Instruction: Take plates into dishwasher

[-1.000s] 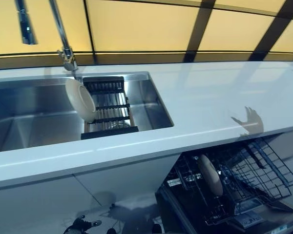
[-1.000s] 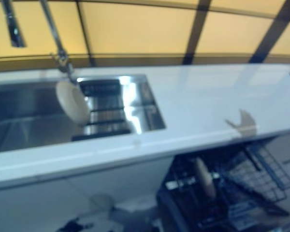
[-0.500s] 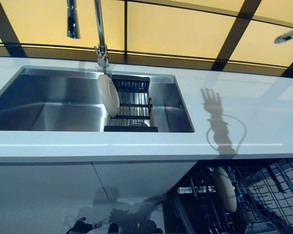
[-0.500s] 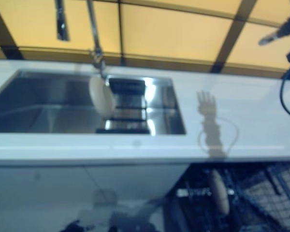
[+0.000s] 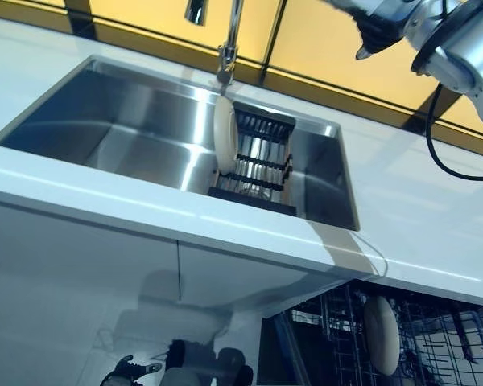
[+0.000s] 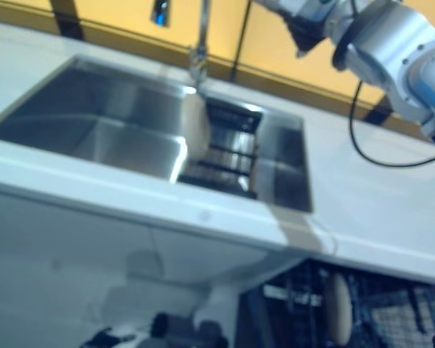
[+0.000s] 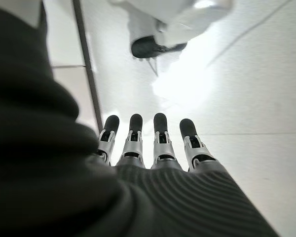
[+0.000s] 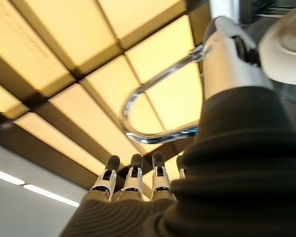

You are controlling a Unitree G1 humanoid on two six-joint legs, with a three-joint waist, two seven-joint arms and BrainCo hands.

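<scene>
Steel sink set in a white counter; one pale plate stands on edge against a dark slatted rack inside it, below the tap; right arm reaches in at upper right, its hand mostly out of frame; below the counter, a second plate stands upright in the dishwasher's wire rack.
</scene>
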